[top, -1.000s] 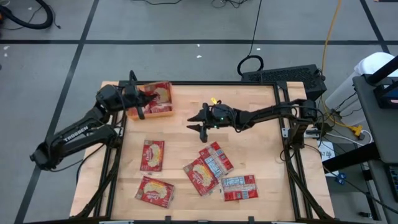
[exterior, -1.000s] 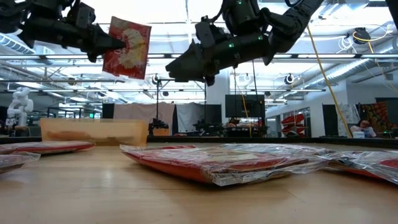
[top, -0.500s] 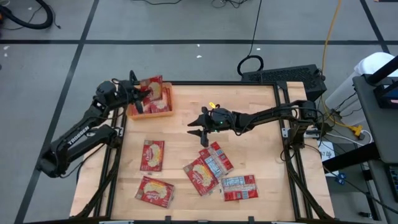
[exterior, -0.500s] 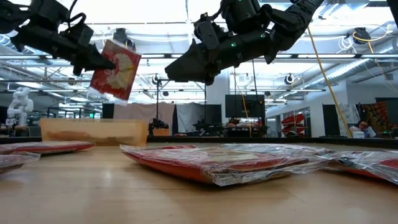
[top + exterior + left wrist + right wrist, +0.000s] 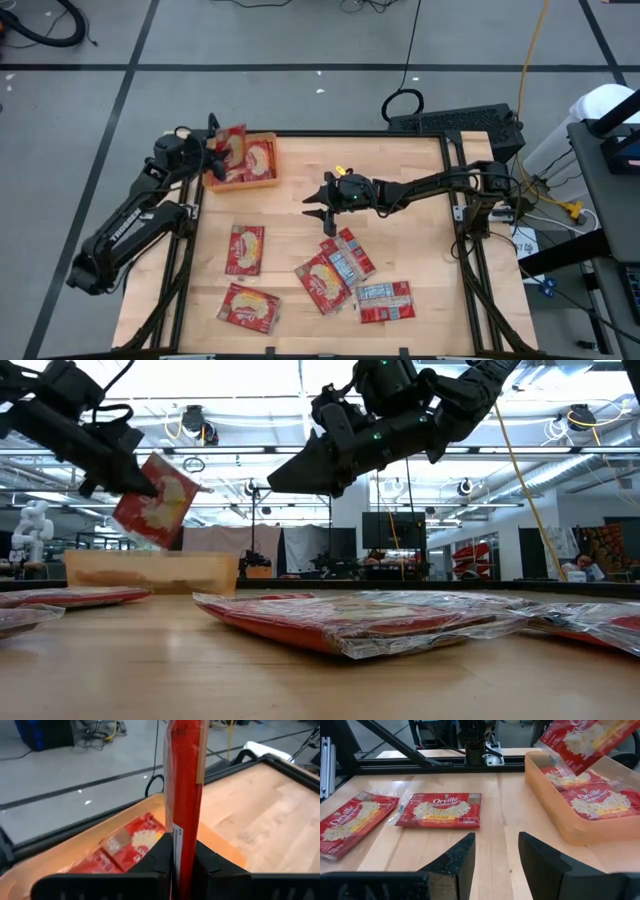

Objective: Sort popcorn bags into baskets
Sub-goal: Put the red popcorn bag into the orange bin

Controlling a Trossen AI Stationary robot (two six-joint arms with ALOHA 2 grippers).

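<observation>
Risk first: left gripper (image 5: 214, 152) pinches a bag (image 5: 231, 147) by one edge, tilted, above the bin's (image 5: 262, 181) left rim; released there, it could catch the wall and slide out onto the table (image 5: 400, 160). Bag is flat, red, with a cream popcorn picture; the bin, at the table's far left, already holds other bags. Right gripper (image 5: 325, 210) hovers mid-table, fingers spread, empty. Five loose bags (image 5: 246, 248) lie nearer on the table.
</observation>
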